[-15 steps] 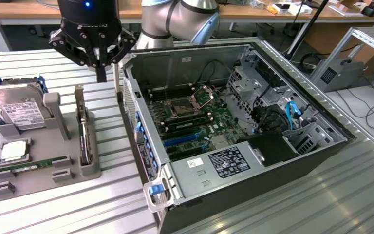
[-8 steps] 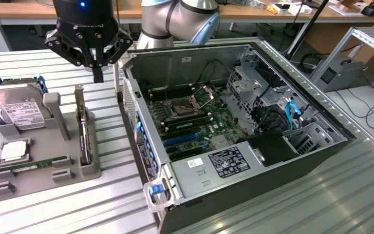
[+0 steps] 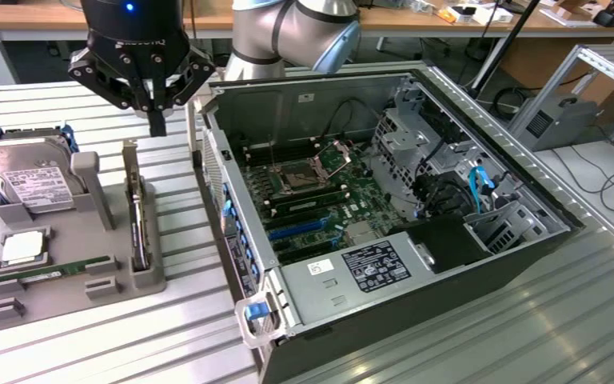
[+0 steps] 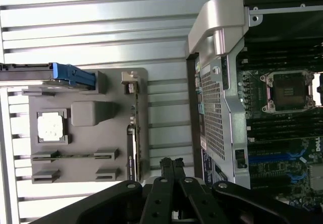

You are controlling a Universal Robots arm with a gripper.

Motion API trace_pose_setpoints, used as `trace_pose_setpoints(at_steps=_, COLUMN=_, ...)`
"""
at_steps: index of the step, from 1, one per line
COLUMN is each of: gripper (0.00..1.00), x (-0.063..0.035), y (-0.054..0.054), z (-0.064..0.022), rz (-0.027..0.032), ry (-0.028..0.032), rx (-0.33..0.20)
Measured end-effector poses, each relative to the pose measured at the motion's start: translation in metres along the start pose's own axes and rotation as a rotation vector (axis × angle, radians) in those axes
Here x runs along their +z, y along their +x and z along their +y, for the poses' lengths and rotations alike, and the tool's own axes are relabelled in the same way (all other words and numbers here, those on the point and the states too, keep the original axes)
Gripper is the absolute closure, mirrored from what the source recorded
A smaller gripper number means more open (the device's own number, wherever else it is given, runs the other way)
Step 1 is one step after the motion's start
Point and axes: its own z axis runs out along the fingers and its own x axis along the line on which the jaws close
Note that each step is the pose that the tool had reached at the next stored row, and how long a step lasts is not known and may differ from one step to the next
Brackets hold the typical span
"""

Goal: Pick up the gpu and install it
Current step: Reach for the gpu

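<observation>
One grey moulded plastic tray [image 3: 61, 298] lies on the ribbed metal table [image 3: 125, 348] at the exterior view's left. A boxy silver hard drive with a white label [image 3: 25, 180] leans in its leftmost cradle. Nearer the camera a square silver processor chip [image 3: 21, 250] lies flat in a pocket, and a narrow green memory stick [image 3: 67, 270] lies in a slot beside it.

Along the tray's right edge stands the gpu [image 3: 137, 216], a thin dark card on its long edge in a slot, with its silver bracket at the far end. My black gripper [image 3: 157, 126] hangs well above the table, to the right of the card. My two fingers are pressed flat together and hold nothing, and I see a wide gap between them and the card. My wrist view shows the same closed gripper [image 4: 171, 166] near the gpu [image 4: 132, 143] in its tray [image 4: 91, 135].

Further right, just beside the tray, a dark open computer case [image 3: 318, 88] lies on its side. Its green motherboard [image 3: 323, 204] faces up, with a bare processor socket [image 3: 305, 170].
</observation>
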Motion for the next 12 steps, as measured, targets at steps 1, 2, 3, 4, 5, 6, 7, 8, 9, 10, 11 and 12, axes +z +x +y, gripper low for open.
trace_pose_setpoints(at_steps=1, gripper=0.89, x=0.0000, y=0.000, z=0.0000, rz=-0.0001, ry=0.0000, rx=0.000)
trace_pose_setpoints(at_steps=2, gripper=0.89, x=0.0000, y=0.001, z=-0.0001, rz=0.0000, ry=0.0000, rx=0.000)
trace_pose_setpoints(at_steps=3, gripper=0.89, x=-0.0001, y=0.002, z=-0.0002, rz=0.0000, ry=0.0000, rx=0.000)
trace_pose_setpoints(at_steps=4, gripper=0.89, x=-0.0001, y=0.003, z=-0.0002, rz=0.0000, ry=0.0001, rx=0.000)
trace_pose_setpoints(at_steps=5, gripper=0.89, x=-0.0001, y=0.004, z=-0.0003, rz=0.0000, ry=0.0000, rx=0.000)
trace_pose_setpoints(at_steps=6, gripper=0.89, x=-0.0002, y=0.005, z=-0.0004, rz=0.0000, ry=0.0000, rx=0.000)
trace_pose_setpoints(at_steps=7, gripper=0.89, x=-0.0002, y=0.006, z=-0.0004, rz=0.0000, ry=0.0000, rx=0.000)
trace_pose_setpoints(at_steps=8, gripper=0.89, x=-0.0002, y=0.006, z=-0.0005, rz=0.0000, ry=0.0000, rx=0.000)
trace_pose_setpoints(at_steps=9, gripper=0.89, x=-0.0002, y=0.007, z=-0.0005, rz=0.0000, ry=0.0000, rx=0.000)
trace_pose_setpoints(at_steps=10, gripper=0.89, x=-0.0002, y=0.008, z=-0.0006, rz=0.0000, ry=0.0000, rx=0.000)
trace_pose_setpoints(at_steps=11, gripper=0.89, x=-0.0003, y=0.011, z=-0.0008, rz=0.0000, ry=0.0000, rx=0.000)
trace_pose_setpoints(at_steps=12, gripper=0.89, x=-0.0003, y=0.012, z=-0.0009, rz=0.0000, ry=0.0000, rx=0.000)
